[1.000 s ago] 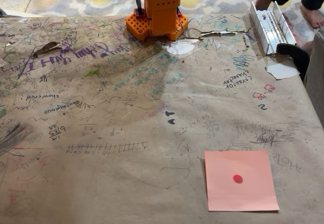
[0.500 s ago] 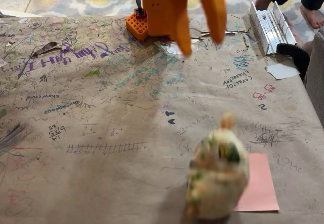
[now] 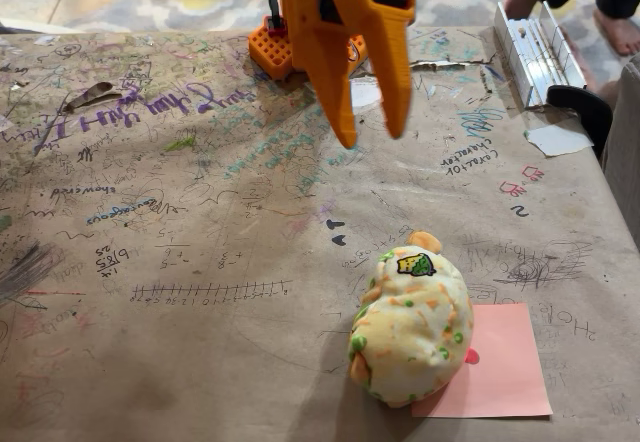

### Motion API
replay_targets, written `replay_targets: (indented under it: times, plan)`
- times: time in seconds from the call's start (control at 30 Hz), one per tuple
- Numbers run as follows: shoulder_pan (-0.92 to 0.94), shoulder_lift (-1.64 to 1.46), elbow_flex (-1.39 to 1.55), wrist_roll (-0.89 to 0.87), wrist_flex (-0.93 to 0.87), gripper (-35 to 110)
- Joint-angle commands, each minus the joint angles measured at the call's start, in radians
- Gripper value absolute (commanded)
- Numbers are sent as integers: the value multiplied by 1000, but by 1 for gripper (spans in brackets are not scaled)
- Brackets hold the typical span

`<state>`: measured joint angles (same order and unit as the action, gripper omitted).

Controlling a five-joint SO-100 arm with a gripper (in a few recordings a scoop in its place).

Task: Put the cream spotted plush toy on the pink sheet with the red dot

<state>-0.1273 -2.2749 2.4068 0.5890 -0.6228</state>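
Fixed view: orange arm reaches in from the top centre, its gripper hanging above the desk with jaws apart and nothing between them. Two long orange fingers point down and toward the camera, tips over the scribbled paper, well apart from the toy. Orange arm base sits at the far edge of the desk behind the gripper.

The cream spotted plush toy lies on the desk at lower right, on its side, with orange and green spots, an orange nub at its far end and a small green and yellow tag on top. It overlaps the left part of the pink sheet with the red dot; the rest of its body rests on the brown paper to the left of the sheet. The red dot peeks out just at the toy's right edge, half hidden.

The desk is covered in brown paper full of pen and marker writing. White paper scrap lies near the right edge, next to a black curved object. A white and metal rail-like object lies at upper right. A person's bare feet stand on the patterned floor beyond the desk, top right.
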Motion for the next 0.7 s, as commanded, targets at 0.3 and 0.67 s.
replay_targets:
  times: [0.3,0.67]
  plan:
    - [0,-850,730,-598,112,0]
    - [34,-1097,784,-640,-52,0]
